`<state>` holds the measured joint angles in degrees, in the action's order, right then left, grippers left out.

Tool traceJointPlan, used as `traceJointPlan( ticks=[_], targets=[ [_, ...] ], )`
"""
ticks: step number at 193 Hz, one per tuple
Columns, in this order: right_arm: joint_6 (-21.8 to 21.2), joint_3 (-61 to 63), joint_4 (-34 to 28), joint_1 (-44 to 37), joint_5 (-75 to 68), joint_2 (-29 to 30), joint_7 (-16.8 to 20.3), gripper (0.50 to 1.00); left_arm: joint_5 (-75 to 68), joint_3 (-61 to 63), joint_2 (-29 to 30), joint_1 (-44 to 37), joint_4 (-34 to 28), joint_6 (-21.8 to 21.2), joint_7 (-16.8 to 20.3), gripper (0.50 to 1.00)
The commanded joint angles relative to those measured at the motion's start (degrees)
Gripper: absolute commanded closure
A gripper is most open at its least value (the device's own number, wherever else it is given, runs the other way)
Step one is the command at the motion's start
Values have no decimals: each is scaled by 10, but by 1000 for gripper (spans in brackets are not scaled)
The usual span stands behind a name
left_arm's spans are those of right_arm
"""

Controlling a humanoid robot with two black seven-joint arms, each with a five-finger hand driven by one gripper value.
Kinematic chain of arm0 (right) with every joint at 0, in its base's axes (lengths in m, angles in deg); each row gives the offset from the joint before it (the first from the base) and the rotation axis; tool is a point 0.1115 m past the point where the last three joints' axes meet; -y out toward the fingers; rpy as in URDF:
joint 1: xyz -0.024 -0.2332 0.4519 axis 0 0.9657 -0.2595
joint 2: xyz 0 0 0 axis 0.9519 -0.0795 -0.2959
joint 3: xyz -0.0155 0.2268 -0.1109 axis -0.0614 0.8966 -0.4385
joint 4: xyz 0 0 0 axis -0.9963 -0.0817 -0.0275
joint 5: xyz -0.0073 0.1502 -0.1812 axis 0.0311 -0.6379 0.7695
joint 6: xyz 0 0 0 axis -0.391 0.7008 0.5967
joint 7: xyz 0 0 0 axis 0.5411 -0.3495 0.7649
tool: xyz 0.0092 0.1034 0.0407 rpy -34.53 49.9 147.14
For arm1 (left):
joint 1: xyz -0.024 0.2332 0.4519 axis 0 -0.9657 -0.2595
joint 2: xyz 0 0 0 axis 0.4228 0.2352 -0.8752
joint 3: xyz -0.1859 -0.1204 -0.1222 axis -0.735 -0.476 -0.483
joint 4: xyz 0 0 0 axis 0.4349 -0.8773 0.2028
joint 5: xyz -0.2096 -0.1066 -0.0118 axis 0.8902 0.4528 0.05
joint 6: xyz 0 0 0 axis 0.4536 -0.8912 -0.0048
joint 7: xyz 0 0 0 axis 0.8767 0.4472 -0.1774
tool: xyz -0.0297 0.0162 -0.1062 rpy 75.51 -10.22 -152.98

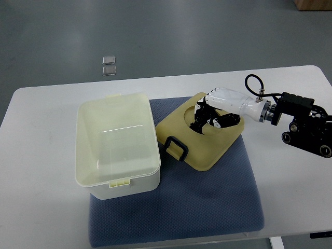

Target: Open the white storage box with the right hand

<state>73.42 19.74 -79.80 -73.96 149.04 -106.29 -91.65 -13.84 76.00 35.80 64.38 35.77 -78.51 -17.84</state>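
Right robot hand (210, 115) curled on the lid (199, 136), which lies flat on the blue mat (207, 207), apparently just set aside. White storage box (118, 148) stands open beside it on the counter (41, 155), touching or nearly.

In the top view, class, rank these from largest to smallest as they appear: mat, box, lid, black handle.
1. Mat
2. Box
3. Lid, part hidden under the right hand
4. Black handle

One storage box (118, 150), one lid (199, 139), one mat (207, 207), one hand (213, 111)
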Motion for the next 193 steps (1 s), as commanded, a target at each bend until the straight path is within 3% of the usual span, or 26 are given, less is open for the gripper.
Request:
traceJointPlan(
  ticks=[1,16,37,98,143,162,193],
  targets=[
    [0,-3,1,3,0,0,0,899,0,0,0,0,0,0,-1,500],
    [0,-3,1,3,-5,-2,0,703,0,0,0,0,0,0,0,500],
    [-1,-3,1,5,-8,-2,0,587,0,0,0,0,0,0,-1,500],
    [-3,8,1,7,-33,-12,0,579,0,0,0,0,0,0,0,500],
    [-11,95,1,21,-195,-20,0,579,0,0,0,0,0,0,0,500],
    [-37,149,1,36,-296,-13,0,579,0,0,0,0,0,0,-1,500],
    [-132,217,12,57,-491,-12,0,579,0,-1,0,0,0,0,-1,500]
  ],
)
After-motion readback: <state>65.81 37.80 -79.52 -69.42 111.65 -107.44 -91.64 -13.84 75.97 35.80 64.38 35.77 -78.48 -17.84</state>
